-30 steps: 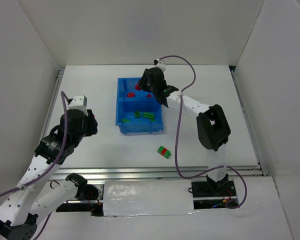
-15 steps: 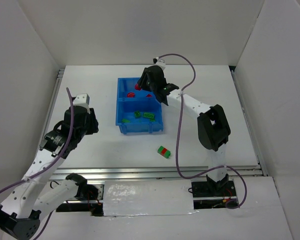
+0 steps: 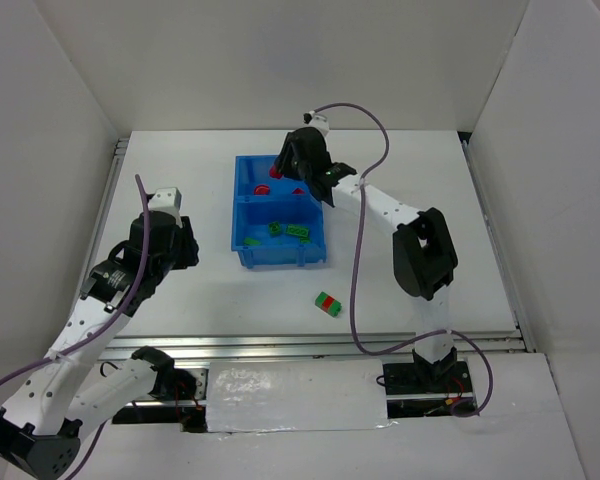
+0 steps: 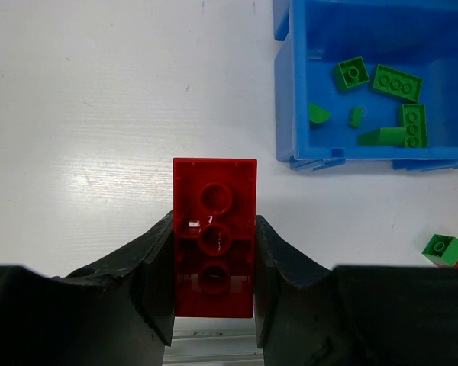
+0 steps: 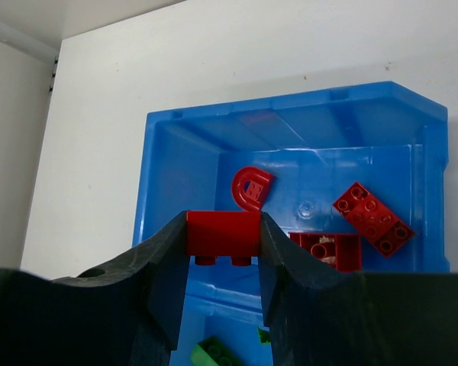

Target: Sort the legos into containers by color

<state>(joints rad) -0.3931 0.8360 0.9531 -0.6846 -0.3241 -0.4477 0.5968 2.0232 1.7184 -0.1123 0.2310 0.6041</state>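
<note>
Lego (image 4: 214, 238) apiece; left pincer (image 4: 214, 227), right pincer (image 5: 224, 230)

Five red bricks (image 5: 373, 218), six green bricks (image 4: 397, 82), one red-green pair (image 3: 328, 303), one blue bin (image 3: 280, 262) of two compartments (image 5: 191, 175).

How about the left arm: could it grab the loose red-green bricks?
Probably not: the left pincer is shut on a red rectangular plastic brick, though the red-green plastic brick pair lies unblocked.

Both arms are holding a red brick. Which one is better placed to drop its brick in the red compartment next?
Right. The right fingers hold a red brick above the red compartment; the left fingers hold the other brick over the table, left of the bin.
</note>
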